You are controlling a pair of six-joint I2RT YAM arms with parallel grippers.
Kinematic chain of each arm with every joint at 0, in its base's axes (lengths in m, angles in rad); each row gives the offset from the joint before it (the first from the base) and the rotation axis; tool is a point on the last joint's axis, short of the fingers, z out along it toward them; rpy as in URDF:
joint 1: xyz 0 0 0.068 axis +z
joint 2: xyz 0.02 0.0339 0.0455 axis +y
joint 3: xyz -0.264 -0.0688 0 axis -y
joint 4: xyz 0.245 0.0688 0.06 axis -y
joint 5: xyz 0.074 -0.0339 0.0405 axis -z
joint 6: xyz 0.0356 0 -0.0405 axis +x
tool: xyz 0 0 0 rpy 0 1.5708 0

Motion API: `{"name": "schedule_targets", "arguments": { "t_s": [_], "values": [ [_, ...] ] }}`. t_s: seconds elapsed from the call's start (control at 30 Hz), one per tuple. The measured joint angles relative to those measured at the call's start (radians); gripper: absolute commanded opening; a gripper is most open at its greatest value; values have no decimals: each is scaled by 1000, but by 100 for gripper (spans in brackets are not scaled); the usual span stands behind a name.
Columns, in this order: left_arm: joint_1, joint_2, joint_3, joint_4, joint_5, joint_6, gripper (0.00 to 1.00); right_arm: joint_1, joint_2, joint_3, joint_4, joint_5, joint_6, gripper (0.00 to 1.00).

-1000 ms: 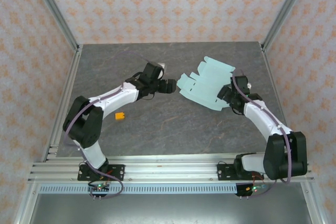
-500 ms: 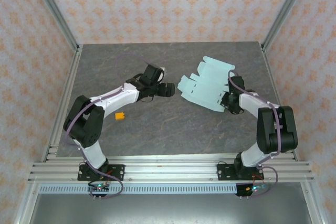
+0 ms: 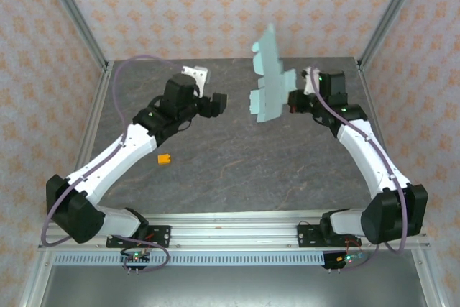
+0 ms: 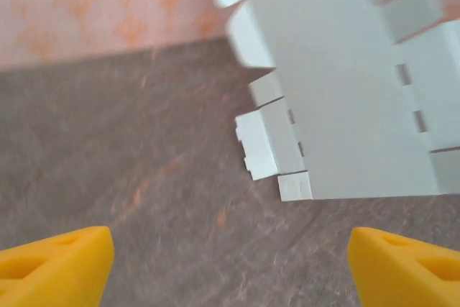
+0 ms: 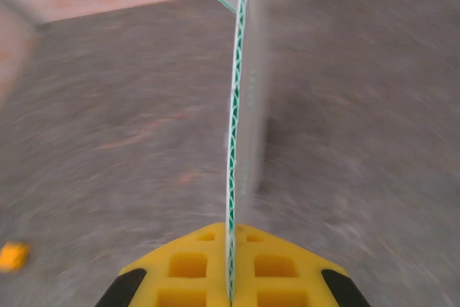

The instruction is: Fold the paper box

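- Top view: the right tool (image 3: pixel 291 101) is clamping the paper box (image 3: pixel 267 80), a flat sheet standing upright over the table (image 3: pixel 237 170) toward 12 o'clock. The left tool (image 3: pixel 215 103), jaws apart, is hovering at the sheet's 9 o'clock.
- Left wrist: yellow fingers (image 4: pixel 61 253) are spreading wide, with the sheet facing them at 1 o'clock.
- Right wrist: closed yellow pads (image 5: pixel 194 267) are pinching the sheet's edge, which is rising toward 12 o'clock.

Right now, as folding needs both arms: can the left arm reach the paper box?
Probably yes: the right tool holds the paper box upright, and nothing stands between it and the open left tool.
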Motion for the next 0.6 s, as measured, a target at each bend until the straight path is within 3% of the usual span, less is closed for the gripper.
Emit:
{"name": "schedule_targets", "arguments": {
  "t_s": [0.1, 0.27, 0.6],
  "values": [
    [4, 21, 165, -66, 63, 145, 85, 76, 0, 80, -48, -109, -117, 0],
    [4, 23, 383, -211, 158, 423, 83, 82, 18, 196, -140, -232, -267, 0],
    [-6, 33, 608, -549, 320, 925, 83, 83, 30, 267, -257, -343, -463, 0]
  ]
}}
